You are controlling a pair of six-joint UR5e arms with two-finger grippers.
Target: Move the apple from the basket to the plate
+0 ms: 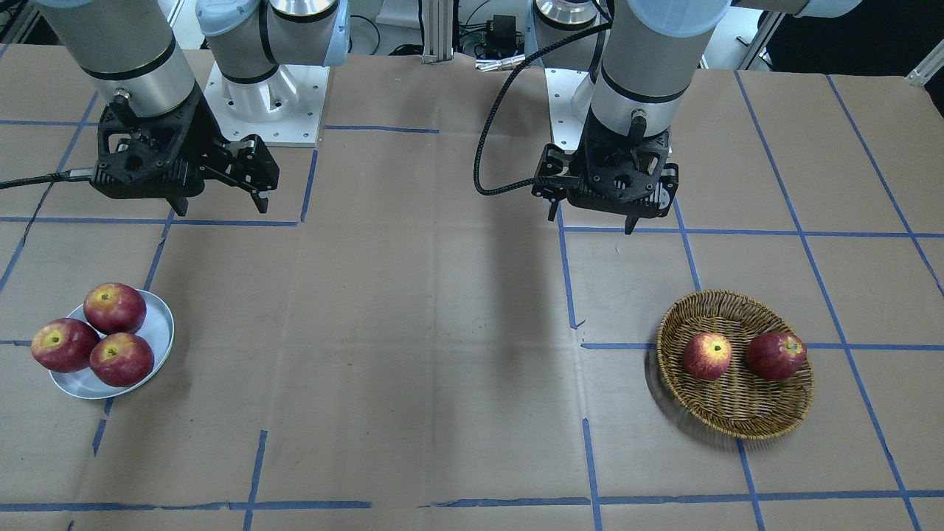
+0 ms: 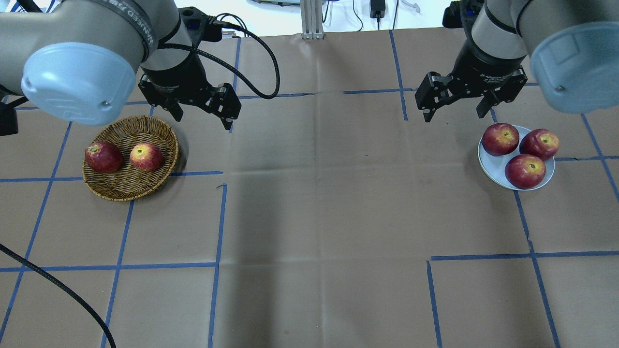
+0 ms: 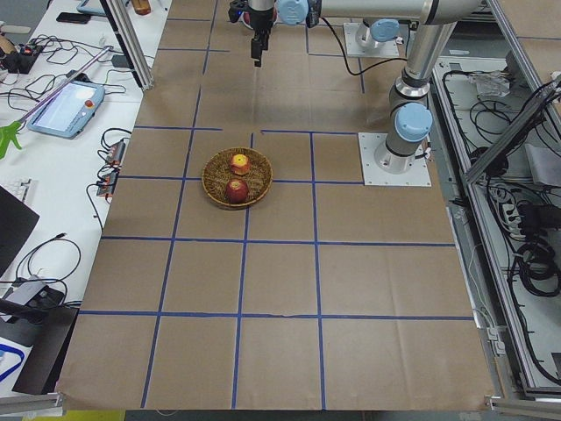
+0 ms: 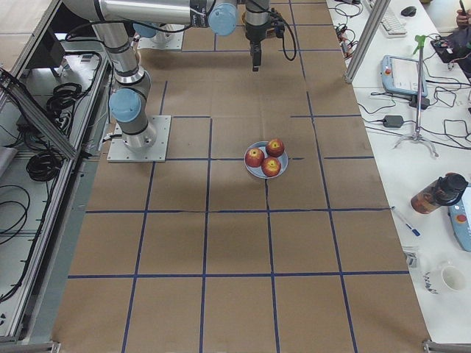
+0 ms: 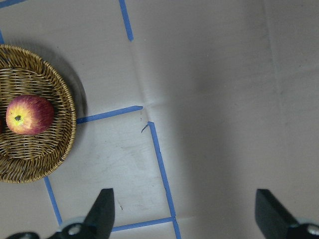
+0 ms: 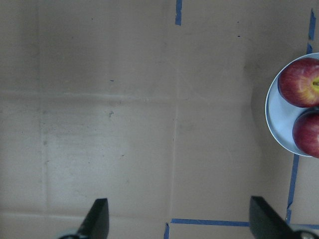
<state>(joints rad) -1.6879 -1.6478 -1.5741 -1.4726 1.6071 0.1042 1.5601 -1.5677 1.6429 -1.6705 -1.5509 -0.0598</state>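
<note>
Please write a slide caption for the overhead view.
Left end effector and right end effector open; basket holds blushed apple and darker apple; plate holds three apples.

basket (image 2: 121,186): woven wicker, rough, matt
apple (image 2: 146,157): smooth skin, slight gloss
dark apple (image 2: 103,157): smooth skin, faint shine
plate (image 2: 488,162): smooth, soft sheen; ceramic or plastic, cannot tell
table cover (image 2: 314,217): brown paper or card, matt, creased at folds
tape (image 2: 121,266): thin, matt, ragged at some ends
left gripper (image 2: 203,121): black, matt, plastic look
right gripper (image 2: 454,116): same black matt finish
left arm (image 2: 72,19): smooth grey satin tube
joint cap (image 2: 80,82): smooth plastic look, low sheen
base plate (image 1: 265,103): flat pale metal, bolted
</note>
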